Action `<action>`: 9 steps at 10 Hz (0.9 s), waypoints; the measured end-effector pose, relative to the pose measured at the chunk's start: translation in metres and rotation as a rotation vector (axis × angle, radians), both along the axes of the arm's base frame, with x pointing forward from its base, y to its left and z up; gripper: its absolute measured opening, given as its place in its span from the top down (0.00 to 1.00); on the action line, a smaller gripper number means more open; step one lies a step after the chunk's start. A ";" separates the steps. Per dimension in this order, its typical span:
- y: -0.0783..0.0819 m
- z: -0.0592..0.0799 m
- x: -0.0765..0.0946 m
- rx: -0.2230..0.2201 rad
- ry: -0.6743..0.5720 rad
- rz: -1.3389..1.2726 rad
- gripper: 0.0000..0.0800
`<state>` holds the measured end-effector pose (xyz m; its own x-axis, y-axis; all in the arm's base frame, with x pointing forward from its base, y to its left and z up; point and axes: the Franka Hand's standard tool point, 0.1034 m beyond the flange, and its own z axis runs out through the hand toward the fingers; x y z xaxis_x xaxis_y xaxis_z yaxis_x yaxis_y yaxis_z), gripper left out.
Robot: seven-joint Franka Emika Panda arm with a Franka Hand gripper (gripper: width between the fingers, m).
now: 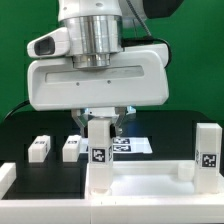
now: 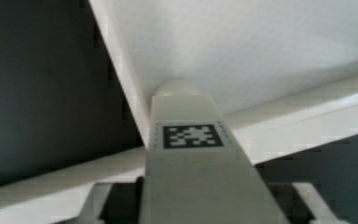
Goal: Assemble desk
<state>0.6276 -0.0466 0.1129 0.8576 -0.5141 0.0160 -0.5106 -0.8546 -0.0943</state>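
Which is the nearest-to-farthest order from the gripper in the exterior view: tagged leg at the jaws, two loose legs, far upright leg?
1. Tagged leg, between the jaws of the gripper, centre.
2. Inner loose leg, just to the exterior view's left.
3. Outer loose leg, farther left.
4. Upright leg, far at the exterior view's right.

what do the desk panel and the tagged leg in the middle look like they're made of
Desk panel: probably plastic, white, smooth and matte. The colour is even and the raised rim looks moulded.
Leg: seemingly the same white matte plastic, a solid-looking block. Its black-and-white tag looks like a printed sticker, though the pictures cannot confirm that.
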 end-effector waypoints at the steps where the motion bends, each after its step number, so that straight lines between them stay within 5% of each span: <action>1: 0.003 -0.001 -0.001 0.021 0.022 -0.216 0.63; 4: -0.001 -0.001 0.003 0.133 0.066 -0.715 0.63; 7: -0.003 -0.002 0.003 0.148 0.075 -0.819 0.63; 9: -0.004 -0.001 0.004 0.121 0.026 -0.515 0.29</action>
